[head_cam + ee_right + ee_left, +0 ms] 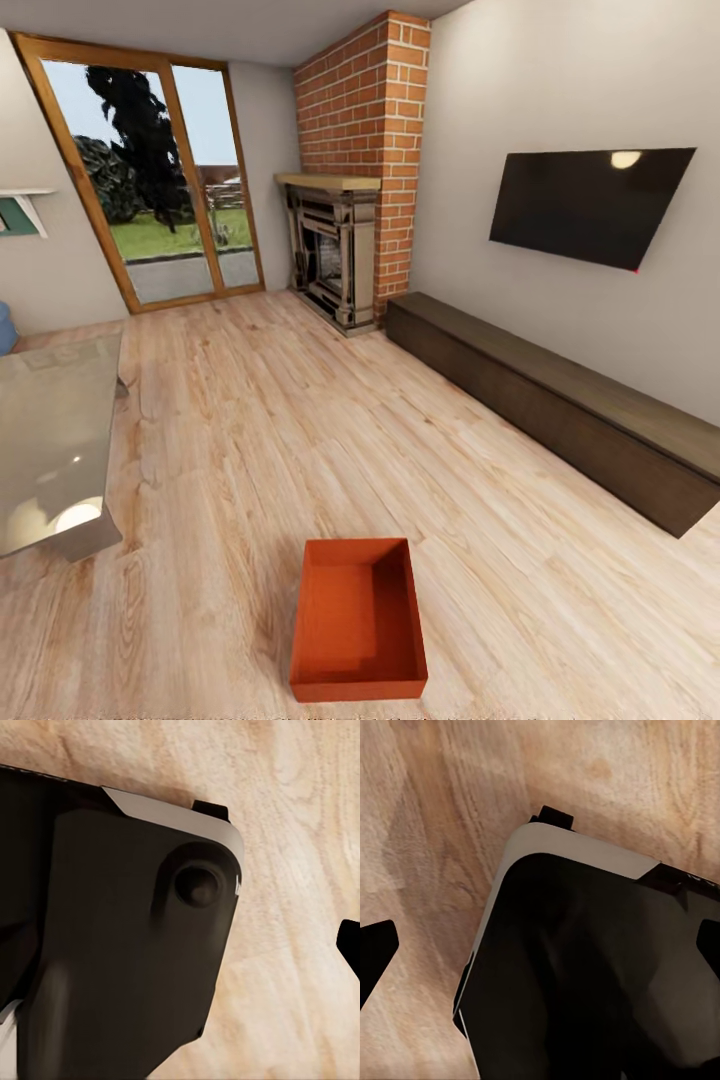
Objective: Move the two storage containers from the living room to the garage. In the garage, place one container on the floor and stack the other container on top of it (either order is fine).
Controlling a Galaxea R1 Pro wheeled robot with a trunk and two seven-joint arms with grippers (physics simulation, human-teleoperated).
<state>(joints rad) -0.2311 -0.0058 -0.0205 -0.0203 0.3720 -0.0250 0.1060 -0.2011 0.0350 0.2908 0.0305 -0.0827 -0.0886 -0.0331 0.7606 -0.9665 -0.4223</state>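
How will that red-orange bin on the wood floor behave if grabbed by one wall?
The storage container looks rigid: plain, straight walls. It is empty and open-topped, so probably light. It sits flat on the smooth plank floor, so a push would likely slide it rather than tip it.

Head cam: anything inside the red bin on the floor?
No, the storage container sits open-topped on the wood floor with its bottom bare.

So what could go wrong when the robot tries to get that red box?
The bin sits low on the wood floor, right in front of the robot, so reaching down could bump and slide it instead of gripping it. The grey table stands close on the left, and a turn toward it might clip its corner. One bin is in sight here; the second may take some hunting.
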